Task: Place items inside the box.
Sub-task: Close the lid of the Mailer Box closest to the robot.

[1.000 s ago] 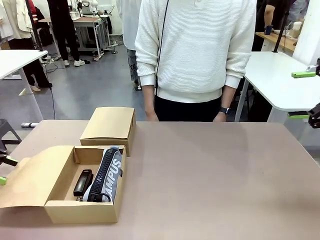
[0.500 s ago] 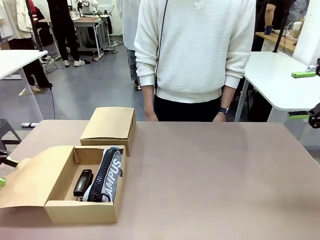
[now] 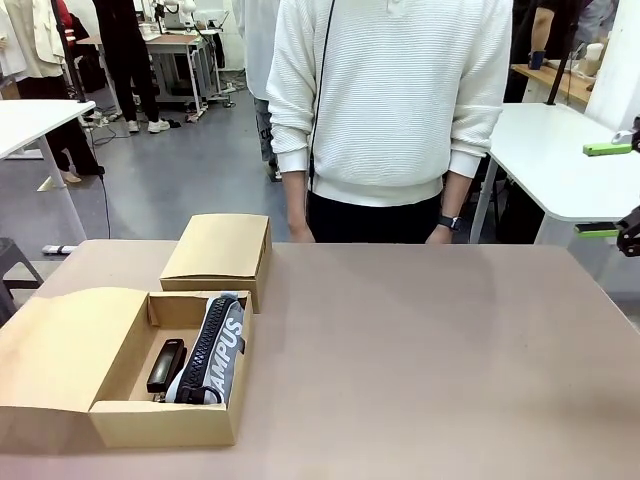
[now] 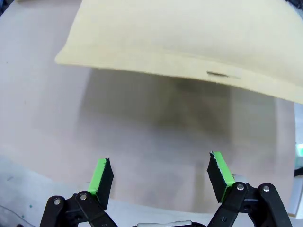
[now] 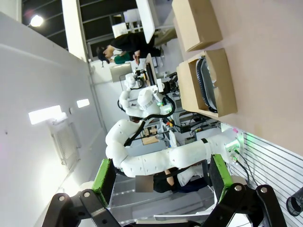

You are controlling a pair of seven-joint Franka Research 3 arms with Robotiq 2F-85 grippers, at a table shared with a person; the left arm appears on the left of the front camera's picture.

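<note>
**Open box on the brown table, both grippers spread and empty**

A brown table (image 3: 420, 340) fills the front view. At its far edge stands a person in a white ribbed sweater (image 3: 390, 100), arms hanging, a watch on one wrist (image 3: 448, 222). Behind are a grey floor, white tables (image 3: 560, 160) to either side, and other people farther off.

On the robot's left part of the table sits an open cardboard box (image 3: 170, 420), its lid flap (image 3: 60, 345) folded out flat to the left. Inside, a grey "CAMPUS" pouch (image 3: 215, 350) lies lengthwise along the right wall, zipper up. Just beside it, on the left, lies a black stapler (image 3: 166, 364). A small dark item peeks out near the pouch's near end; what it is cannot be told. A second cardboard box (image 3: 218, 250), closed, stands just behind the open one, touching or nearly touching its far corner.

In the left wrist view, the left gripper (image 4: 160, 172) has its green pads (image 4: 100, 174) wide apart with nothing between them, hanging over bare table; the tan flap (image 4: 189, 38) spans the top of the picture.

In the right wrist view, the right gripper (image 5: 161, 177) is likewise spread wide and holds nothing. It looks across at the white left arm (image 5: 156, 158), with both boxes (image 5: 208, 80) on the table farther off.
</note>
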